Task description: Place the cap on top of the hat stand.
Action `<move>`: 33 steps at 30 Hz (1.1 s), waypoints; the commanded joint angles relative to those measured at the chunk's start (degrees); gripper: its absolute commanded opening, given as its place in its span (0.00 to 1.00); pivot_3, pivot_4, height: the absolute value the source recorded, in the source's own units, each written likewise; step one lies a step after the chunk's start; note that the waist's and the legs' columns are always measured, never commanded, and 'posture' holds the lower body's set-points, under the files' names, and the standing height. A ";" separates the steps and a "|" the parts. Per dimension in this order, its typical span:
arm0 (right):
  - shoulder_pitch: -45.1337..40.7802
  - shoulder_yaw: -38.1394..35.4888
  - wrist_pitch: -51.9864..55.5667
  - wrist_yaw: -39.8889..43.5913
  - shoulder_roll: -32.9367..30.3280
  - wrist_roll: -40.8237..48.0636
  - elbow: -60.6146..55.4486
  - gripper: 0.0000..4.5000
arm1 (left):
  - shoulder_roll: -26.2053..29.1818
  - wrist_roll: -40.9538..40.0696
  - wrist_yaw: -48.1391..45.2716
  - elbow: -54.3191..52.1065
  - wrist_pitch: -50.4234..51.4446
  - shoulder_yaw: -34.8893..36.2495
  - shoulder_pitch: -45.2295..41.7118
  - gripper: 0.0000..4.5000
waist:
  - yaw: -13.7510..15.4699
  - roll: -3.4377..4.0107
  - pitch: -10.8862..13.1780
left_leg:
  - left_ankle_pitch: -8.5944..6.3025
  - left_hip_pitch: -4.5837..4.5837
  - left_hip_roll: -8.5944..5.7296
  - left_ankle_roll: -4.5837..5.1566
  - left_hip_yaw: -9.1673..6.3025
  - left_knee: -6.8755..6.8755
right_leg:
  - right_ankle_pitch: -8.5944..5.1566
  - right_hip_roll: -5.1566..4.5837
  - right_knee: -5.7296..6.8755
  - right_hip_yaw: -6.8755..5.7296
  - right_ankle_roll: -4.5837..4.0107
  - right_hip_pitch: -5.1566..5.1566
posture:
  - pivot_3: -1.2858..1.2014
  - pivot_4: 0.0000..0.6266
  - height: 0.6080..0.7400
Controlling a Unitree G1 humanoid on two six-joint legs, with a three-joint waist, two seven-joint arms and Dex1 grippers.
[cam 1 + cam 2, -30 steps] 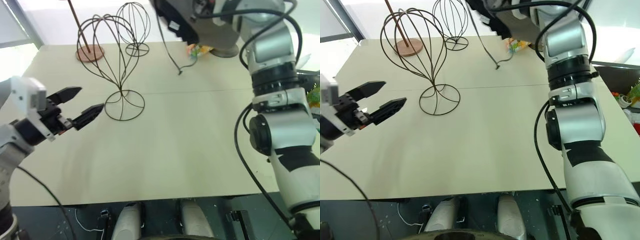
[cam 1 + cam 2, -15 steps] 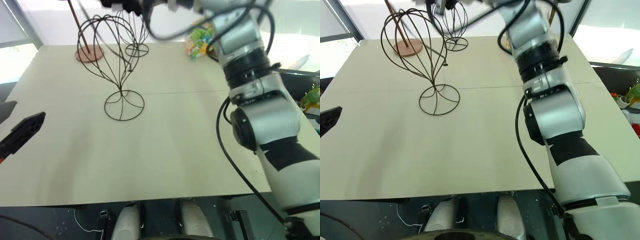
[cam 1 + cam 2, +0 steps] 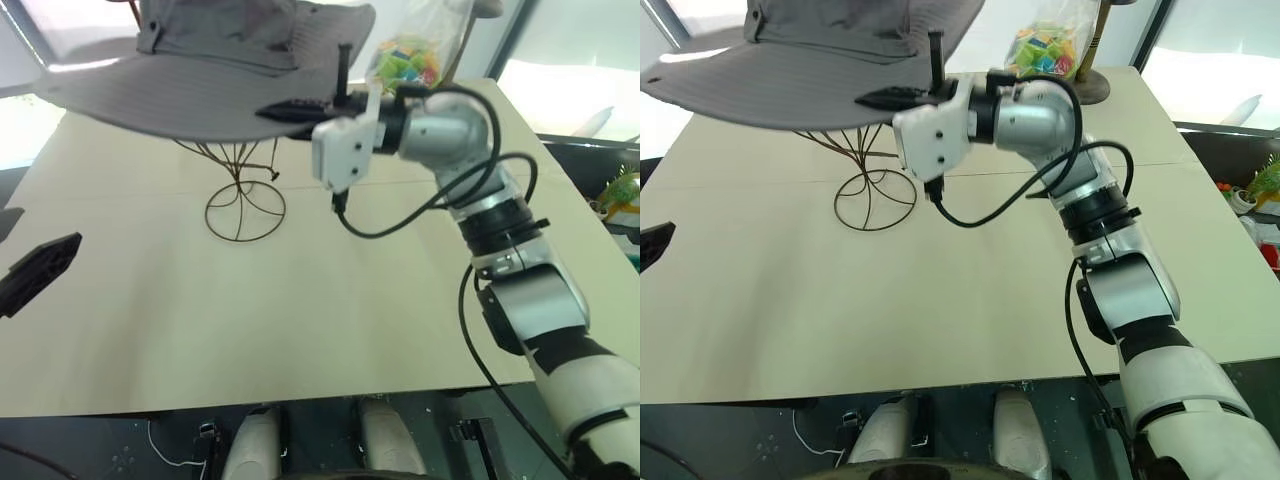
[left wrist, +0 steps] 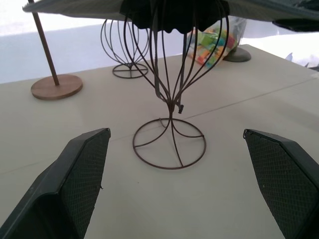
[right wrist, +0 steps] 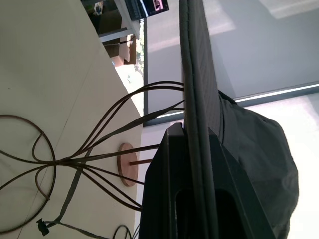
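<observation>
The cap (image 3: 200, 70), a wide-brimmed grey sun hat, hangs level over the head of the hat stand (image 4: 172, 89). The stand's wires run up into the cap's dark crown. Its round base ring (image 3: 245, 210) rests on the table below. My right gripper (image 3: 300, 108) points left and is shut on the cap's brim edge (image 5: 197, 74). My left gripper (image 3: 40, 235) is open at the table's left edge, apart from the stand, with nothing between its fingers (image 4: 87, 174). A chin cord (image 5: 65, 209) dangles from the cap beside the stem.
Behind the stand are a brown rod on a disc base (image 4: 56, 85) and a smaller round wire stand (image 4: 129, 50). A bag of colourful blocks (image 3: 405, 60) and a grey round foot (image 3: 1090, 90) stand at the back right of the beige table (image 3: 300, 320).
My right arm has swung down and to the left, bringing the cap over the stand's head. My left gripper has pulled back to the left edge and then kept still.
</observation>
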 commanded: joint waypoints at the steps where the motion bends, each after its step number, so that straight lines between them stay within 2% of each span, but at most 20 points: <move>1: -0.02 -0.90 -2.75 -8.61 -0.07 -7.26 -2.78 0.01 | 1.84 0.96 -1.26 1.43 -1.85 -0.95 -1.14 1.00 | -0.02 0.01 0.01 | 0.00 0.00 0.00 -0.01 0.00 0.00 | 0.00 0.01 0.00 0.00 0.00 -0.01 | 0.52 0.24 0.99; 5: 0.11 0.59 -5.02 -15.13 -0.86 -14.58 -0.76 0.01 | 2.77 1.59 -2.36 2.51 -2.12 -2.39 -2.28 1.00 | -0.02 0.01 0.00 | 0.03 0.00 0.00 -0.05 0.00 0.00 | -0.01 0.02 0.00 0.01 -0.02 -0.02 | 0.52 0.24 0.99; 8: 0.78 1.59 -6.44 -17.07 -1.33 -16.17 0.40 0.01 | 3.15 2.34 -3.05 3.14 -2.31 -3.02 -2.76 1.00 | -0.03 0.00 0.00 | 0.03 0.00 -0.01 -0.06 0.01 0.00 | -0.01 0.02 0.00 0.01 -0.02 0.00 | 0.52 0.24 0.99; 16: 6.34 3.03 -7.50 -16.44 -0.58 -12.82 -3.72 0.01 | 2.98 3.87 -4.29 3.92 -2.60 -3.50 -3.49 1.00 | -0.01 -0.01 -0.01 | 0.03 0.02 0.00 -0.03 0.00 0.00 | -0.01 0.02 -0.01 0.01 -0.03 0.04 | 0.52 0.24 0.99; 27: 7.06 4.15 -8.98 -15.74 -1.62 -12.74 -6.27 0.01 | 2.37 4.53 -4.51 3.95 -2.60 -4.54 -4.58 1.00 | -0.04 -0.01 0.00 | 0.03 0.02 0.01 -0.03 -0.01 0.00 | -0.01 0.03 0.00 0.01 -0.02 0.03 | 0.52 0.24 0.99; 33: 8.60 4.64 -6.91 -11.53 -0.98 -5.61 -6.44 0.01 | 1.99 4.88 -4.24 3.86 -2.79 -5.42 -5.05 1.00 | -0.03 -0.01 -0.01 | 0.03 0.03 0.02 -0.02 -0.01 0.00 | -0.01 0.01 -0.01 0.01 -0.02 0.05 | 0.52 0.24 0.99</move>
